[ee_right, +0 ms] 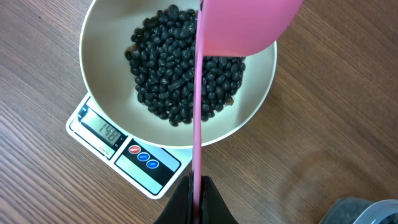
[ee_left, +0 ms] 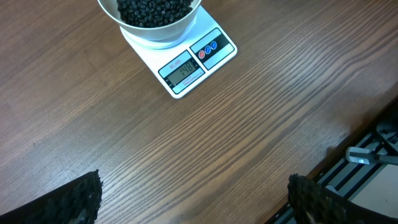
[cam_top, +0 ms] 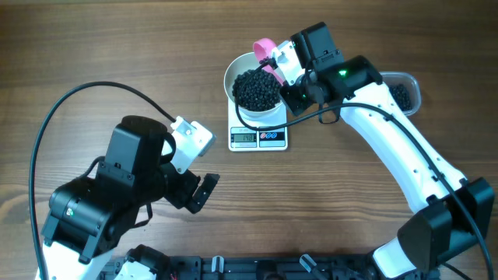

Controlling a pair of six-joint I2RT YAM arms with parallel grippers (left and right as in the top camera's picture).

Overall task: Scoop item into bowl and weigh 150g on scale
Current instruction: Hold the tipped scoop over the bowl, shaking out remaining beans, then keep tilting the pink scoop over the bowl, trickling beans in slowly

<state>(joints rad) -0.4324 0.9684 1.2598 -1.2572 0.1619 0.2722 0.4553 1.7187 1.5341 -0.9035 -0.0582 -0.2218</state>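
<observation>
A white bowl point(cam_top: 233, 74) point(ee_left: 168, 31) point(ee_right: 106, 93) stands on the small white scale point(cam_top: 259, 138) point(ee_left: 205, 56) point(ee_right: 149, 171). A heap of small black beans point(cam_top: 257, 90) point(ee_left: 152, 9) point(ee_right: 180, 74) fills its middle. My right gripper point(cam_top: 289, 78) point(ee_right: 197, 190) is shut on the thin handle of a pink scoop point(cam_top: 265, 49) point(ee_right: 245, 25), whose head hangs over the bowl's far right rim. My left gripper point(cam_top: 198, 190) point(ee_left: 193, 199) is open over bare table, in front of the scale and to its left, with nothing between its fingers point(ee_left: 74, 199).
A clear plastic tub point(cam_top: 403, 92) point(ee_right: 360, 211) holding more black beans sits to the right of the scale, partly behind my right arm. A black cable point(cam_top: 85, 93) loops over the left side of the table. A dark rail point(cam_top: 257, 264) point(ee_left: 367, 162) runs along the front edge.
</observation>
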